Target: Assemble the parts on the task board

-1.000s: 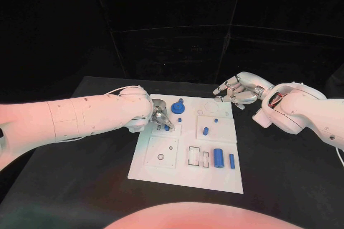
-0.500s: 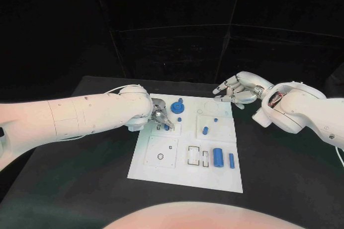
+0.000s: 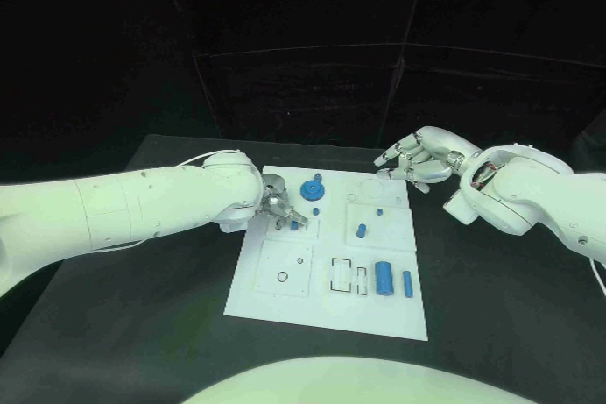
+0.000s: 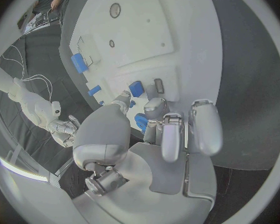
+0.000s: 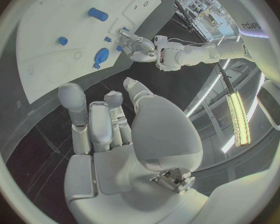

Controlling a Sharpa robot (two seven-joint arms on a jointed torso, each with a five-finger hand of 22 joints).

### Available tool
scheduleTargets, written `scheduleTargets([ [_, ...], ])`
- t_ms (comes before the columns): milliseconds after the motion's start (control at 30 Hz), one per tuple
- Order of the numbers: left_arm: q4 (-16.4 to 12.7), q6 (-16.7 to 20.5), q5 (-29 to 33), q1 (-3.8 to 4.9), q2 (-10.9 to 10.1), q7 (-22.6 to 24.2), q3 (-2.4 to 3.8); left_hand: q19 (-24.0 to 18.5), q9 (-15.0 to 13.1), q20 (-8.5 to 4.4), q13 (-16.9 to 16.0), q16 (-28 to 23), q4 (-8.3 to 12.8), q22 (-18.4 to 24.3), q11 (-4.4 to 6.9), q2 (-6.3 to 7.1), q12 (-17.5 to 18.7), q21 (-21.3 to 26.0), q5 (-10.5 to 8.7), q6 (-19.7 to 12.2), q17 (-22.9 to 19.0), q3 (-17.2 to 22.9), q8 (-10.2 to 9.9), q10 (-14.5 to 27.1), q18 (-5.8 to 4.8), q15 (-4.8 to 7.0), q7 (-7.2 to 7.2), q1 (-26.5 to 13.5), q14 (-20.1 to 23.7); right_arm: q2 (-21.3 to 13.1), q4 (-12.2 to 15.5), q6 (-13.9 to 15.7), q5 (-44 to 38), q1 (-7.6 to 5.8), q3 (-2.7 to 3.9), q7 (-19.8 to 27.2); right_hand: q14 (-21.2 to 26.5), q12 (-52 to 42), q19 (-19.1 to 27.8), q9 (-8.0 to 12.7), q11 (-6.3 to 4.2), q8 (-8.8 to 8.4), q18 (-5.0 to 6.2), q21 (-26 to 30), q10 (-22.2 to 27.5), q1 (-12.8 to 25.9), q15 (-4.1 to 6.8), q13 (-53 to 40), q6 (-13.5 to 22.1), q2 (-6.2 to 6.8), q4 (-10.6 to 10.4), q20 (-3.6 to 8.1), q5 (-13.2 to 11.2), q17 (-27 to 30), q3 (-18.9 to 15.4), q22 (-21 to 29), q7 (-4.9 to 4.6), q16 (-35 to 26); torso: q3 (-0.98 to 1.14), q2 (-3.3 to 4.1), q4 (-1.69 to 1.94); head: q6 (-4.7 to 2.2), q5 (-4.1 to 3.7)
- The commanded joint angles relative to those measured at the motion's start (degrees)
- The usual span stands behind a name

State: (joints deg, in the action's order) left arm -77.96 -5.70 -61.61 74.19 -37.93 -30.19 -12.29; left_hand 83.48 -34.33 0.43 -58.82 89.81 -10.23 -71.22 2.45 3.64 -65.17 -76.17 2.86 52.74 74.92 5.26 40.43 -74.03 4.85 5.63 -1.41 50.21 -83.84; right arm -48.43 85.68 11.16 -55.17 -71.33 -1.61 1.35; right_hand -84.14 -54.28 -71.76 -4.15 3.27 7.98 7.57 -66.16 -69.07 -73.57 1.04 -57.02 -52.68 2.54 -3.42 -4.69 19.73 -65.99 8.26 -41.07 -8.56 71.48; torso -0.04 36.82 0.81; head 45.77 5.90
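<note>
Left hand [image 3: 280,207] sits over the upper-left part of the task board [image 3: 285,308], fingers hanging above a small blue piece [image 3: 293,223] on the board. In the left wrist view its fingertips [image 4: 154,106] hang over a blue part [image 4: 135,88], with another blue bit beside them. Compared with a second ago, this hand has barely shifted; it stays over the same square of the board, and whether the seating of that piece is finished or still the step in hand cannot be told.

Right hand [image 3: 419,161] hovers off the board's far right corner, at about two o'clock from the board's middle, fingers loosely curled and holding nothing. It has not moved either.

On the board, a round blue knob [image 3: 313,189] stands at twelve o'clock, two small blue pegs [image 3: 362,230] sit near the centre, and a thick blue cylinder [image 3: 384,276] with a thinner blue bar [image 3: 408,284] lies at about five o'clock, next to an empty rectangular slot [image 3: 342,275]. Several pieces remain loose, so the task seems well short of done.
</note>
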Motion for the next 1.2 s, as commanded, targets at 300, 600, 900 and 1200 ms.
scheduleTargets([
  [300,-2.24,-1.49,8.58,2.07,-3.03,0.56,2.67,-0.49,1.48,0.31,4.75,0.19,-2.56,1.59,-1.26,-0.51,4.21,1.44,-0.19,-5.24,15.08,-4.83,-4.37,3.36,-0.58,-0.76,-1.93,4.10,-6.16,0.28,-0.57,-0.08,0.22,-0.11,0.04,0.49,-0.46,0.62,0.66,0.12,0.07,0.22,0.83,0.80,0.73,0.37,0.22,0.49,0.50,0.24,-0.30,0.00,-0.32,0.62,0.12,0.74,-0.04,-0.73,0.01,0.02,-0.02,-0.46,0.21],
  [600,1.08,-7.74,15.03,5.53,-4.01,0.94,3.52,-0.99,4.59,1.97,6.70,0.19,-3.88,2.59,-3.52,-1.71,5.76,2.49,-0.21,-8.18,15.08,-8.02,-8.86,5.42,-0.41,-2.60,-4.18,7.68,-6.16,0.49,-1.49,0.17,0.22,-0.10,0.03,0.40,-0.36,0.97,1.00,0.14,0.12,0.20,0.94,1.29,1.05,0.33,0.17,0.79,0.72,0.28,-0.28,-0.03,-0.34,0.84,0.17,1.52,-0.10,-1.00,0.11,-0.05,0.15,-0.98,0.64],
  [900,10.10,-11.72,9.11,6.25,0.36,0.61,3.45,-0.97,5.04,2.22,6.43,0.19,-4.68,2.47,-3.22,-2.95,5.31,2.51,-0.21,-6.18,15.08,-9.54,-8.55,5.28,-0.26,-2.44,-3.76,9.22,-6.16,1.00,-1.75,-0.08,0.22,-0.10,0.03,0.34,-0.33,1.01,1.04,0.14,0.13,0.20,0.94,1.36,1.10,0.30,0.16,0.82,0.78,0.26,-0.28,-0.04,-0.34,0.91,0.20,1.59,-0.11,-1.08,0.04,0.12,-0.15,-0.94,0.90],
  [1200,17.37,-14.41,5.60,5.38,5.17,0.43,3.02,-0.80,5.22,2.18,6.13,0.19,-4.78,1.99,-3.00,-3.82,4.93,2.20,-0.20,-5.20,15.08,-10.22,-8.28,5.02,-0.32,-2.26,-3.48,10.39,-6.16,1.22,-1.65,-0.19,0.22,-0.10,0.03,0.28,-0.34,1.01,1.03,0.14,0.14,0.22,0.93,1.38,1.13,0.24,0.15,0.84,0.81,0.20,-0.26,-0.05,-0.31,0.85,0.27,1.56,-0.12,-1.06,0.05,0.27,-0.13,-0.79,0.94],
])
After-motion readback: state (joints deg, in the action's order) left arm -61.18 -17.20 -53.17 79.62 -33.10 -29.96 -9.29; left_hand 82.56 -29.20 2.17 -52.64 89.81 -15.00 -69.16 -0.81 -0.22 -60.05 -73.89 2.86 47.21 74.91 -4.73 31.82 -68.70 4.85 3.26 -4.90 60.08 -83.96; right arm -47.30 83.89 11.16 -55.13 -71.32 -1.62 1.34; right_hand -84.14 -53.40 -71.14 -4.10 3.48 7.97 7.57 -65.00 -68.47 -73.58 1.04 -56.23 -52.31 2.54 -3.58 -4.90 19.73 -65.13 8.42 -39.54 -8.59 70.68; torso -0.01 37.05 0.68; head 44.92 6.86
